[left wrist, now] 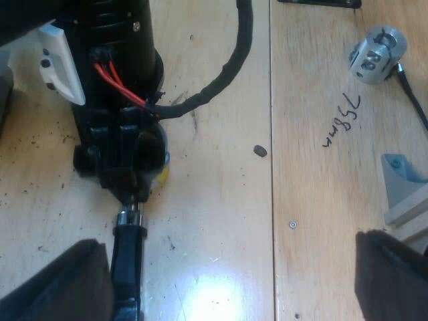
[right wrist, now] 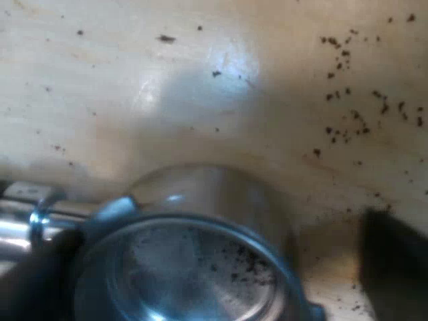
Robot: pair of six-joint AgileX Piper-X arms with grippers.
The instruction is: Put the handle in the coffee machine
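The metal holder's round basket (right wrist: 194, 267) lies on the wooden table right under my right gripper (right wrist: 214, 281), with coffee specks inside it. Its metal neck (right wrist: 27, 221) leads off past one black finger (right wrist: 27, 287). The other finger (right wrist: 398, 267) stands a little apart from the basket's rim, so the gripper is open around the basket. In the left wrist view, the right arm (left wrist: 120, 134) reaches down onto the holder, and the dark handle (left wrist: 127, 267) points back toward my left gripper (left wrist: 231, 287). That gripper hovers open above the table, with one finger (left wrist: 53, 284) beside the handle.
Coffee grounds (right wrist: 354, 120) are scattered over the wood. A grey metal cylinder (left wrist: 378, 53) with a black lead lies farther off. A grey-blue bracket (left wrist: 404, 184) sits beside my left gripper's other finger. A seam (left wrist: 271, 167) runs between the table boards.
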